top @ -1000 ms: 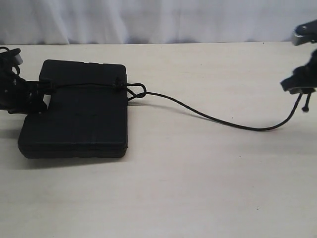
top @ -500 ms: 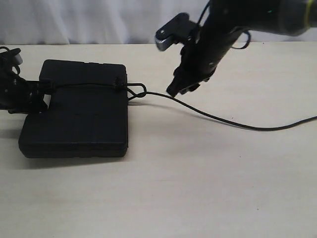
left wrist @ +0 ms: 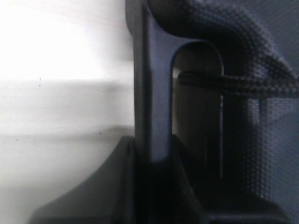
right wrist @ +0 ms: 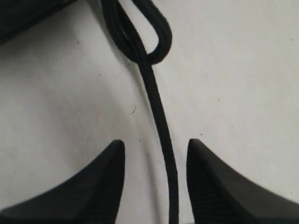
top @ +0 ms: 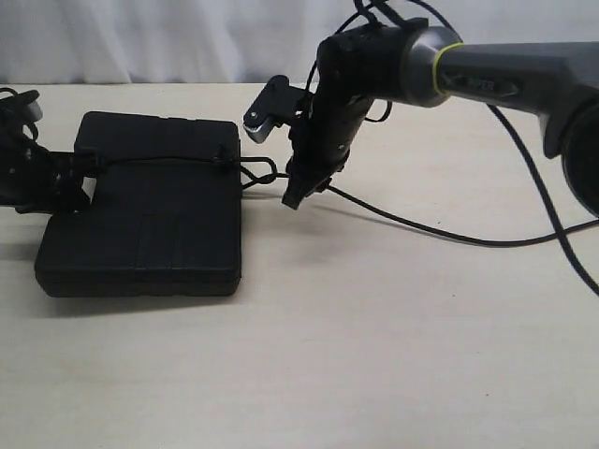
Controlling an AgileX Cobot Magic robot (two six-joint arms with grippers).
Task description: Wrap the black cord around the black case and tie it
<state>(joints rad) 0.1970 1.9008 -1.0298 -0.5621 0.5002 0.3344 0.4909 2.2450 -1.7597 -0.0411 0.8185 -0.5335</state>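
Axis: cord (top: 421, 224) being stretched across case (top: 150, 234), from left gripper (top: 58, 178) past right gripper (right wrist: 155, 144).
Left grip: case handle being pinched; detail blurred.
Right jaws: being held apart, cord between, untouched.

Exterior view high across the table (top: 374, 355); both wrist views close-up, the black cord (right wrist: 156, 116) common to all.

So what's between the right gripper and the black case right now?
Right wrist view: only the black cord, running out from the open right gripper to its loop beside the black case; otherwise bare table.
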